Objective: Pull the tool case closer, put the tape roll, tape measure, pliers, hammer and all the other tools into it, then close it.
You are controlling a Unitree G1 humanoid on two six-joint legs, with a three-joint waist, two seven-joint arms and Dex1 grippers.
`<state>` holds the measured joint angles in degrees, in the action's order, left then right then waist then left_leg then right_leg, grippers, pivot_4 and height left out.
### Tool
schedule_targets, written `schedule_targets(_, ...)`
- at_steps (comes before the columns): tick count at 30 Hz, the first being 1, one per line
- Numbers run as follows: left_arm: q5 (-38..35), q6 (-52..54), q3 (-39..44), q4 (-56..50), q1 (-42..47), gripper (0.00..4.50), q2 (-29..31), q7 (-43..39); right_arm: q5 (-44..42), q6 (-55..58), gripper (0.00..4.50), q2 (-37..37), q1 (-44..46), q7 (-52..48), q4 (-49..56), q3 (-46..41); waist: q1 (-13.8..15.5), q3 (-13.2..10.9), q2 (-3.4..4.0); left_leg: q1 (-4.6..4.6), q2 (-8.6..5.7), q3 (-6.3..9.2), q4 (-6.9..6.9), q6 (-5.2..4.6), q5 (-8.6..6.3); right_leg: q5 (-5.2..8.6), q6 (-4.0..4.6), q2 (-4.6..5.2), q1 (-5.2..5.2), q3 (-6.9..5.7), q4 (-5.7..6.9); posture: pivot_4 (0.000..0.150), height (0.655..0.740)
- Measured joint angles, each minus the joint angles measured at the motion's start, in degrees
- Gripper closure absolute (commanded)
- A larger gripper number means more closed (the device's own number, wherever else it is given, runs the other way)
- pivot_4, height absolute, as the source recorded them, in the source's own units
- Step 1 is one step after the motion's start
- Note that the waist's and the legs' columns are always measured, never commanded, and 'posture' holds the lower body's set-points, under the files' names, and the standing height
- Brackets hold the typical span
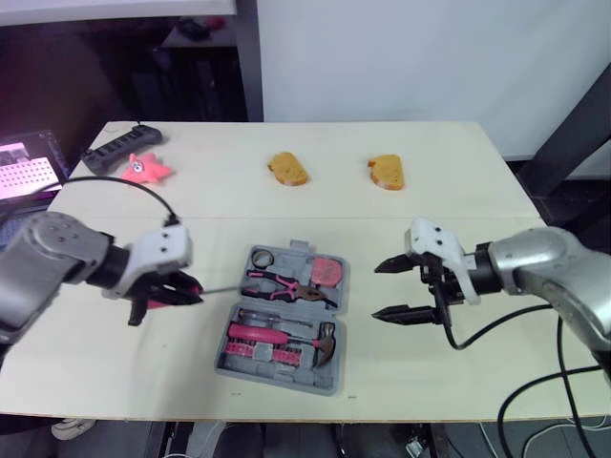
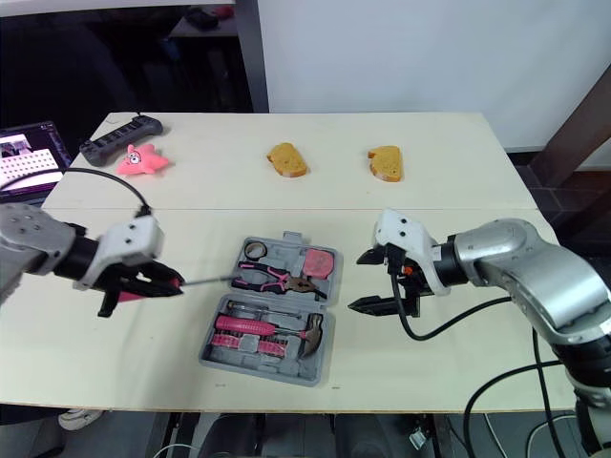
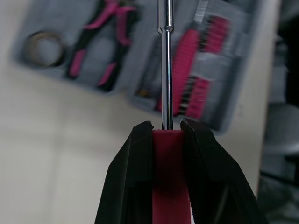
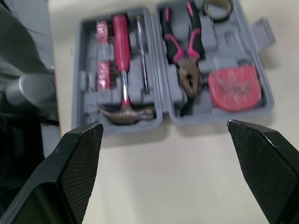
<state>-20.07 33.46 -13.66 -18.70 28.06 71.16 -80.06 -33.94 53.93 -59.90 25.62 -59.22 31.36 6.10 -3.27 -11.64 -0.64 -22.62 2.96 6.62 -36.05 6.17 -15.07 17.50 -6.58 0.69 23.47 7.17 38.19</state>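
Pale wood table (image 1: 430,191), white wall behind.

Head view: open tool case (image 1: 277,374) set mid-table, nr front edge. Screwdriver (image 1: 218,289) clamped by handle in left gripper (image 1: 177,289), just left of case, shaft pointed rightward at it.

L wrist view: shaft lined up over bit half.

R wrist view: right gripper (image 4: 161,125) spread wide, empty, right of case. Hammer (image 4: 124,70), pliers (image 4: 184,51), tape measure (image 4: 233,87), tape roll (image 4: 217,5) seated.

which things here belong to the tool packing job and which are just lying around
Job: tool case, screwdriver in the left gripper, pliers, hammer, tape roll, tape measure.
Lying about: pink starfish toy, black power strip, left bread slice, right bread slice.
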Motion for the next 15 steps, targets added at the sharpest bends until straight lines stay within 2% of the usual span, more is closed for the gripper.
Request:
schedule_targets(5,5.7,8.5,-12.6,-3.3,14.5,4.11,-6.6,-5.3,1.1,-0.6,0.0,0.0,-6.5,4.8,8.3,-2.3,0.7,0.0,-0.02,-0.13,-0.06,0.0,-0.24,0.0,0.0,0.0,-0.03,0.03,-0.09,0.06,-0.09,0.15,0.74)
schedule_targets(11,7.7,22.2,-24.7,-9.0,21.3,4.11,-8.7,-9.7,-1.6,4.0,0.0,-0.1,-7.6,7.1,11.2,-3.9,0.3,0.0,-0.03,-0.03,-0.03,0.05,-0.16,-0.02,0.01,0.0,-0.03,-0.04,-0.07,0.07,0.03,0.15,0.74)
schedule_targets(15,7.4,32.5,-29.6,-10.4,24.6,4.11,-13.6,-7.7,-4.0,6.3,0.0,0.0,-7.5,7.9,12.1,-4.3,0.5,0.0,-0.05,-0.04,-0.04,0.04,-0.23,-0.02,0.01,0.0,-0.03,-0.02,-0.12,0.08,0.0,0.15,0.74)
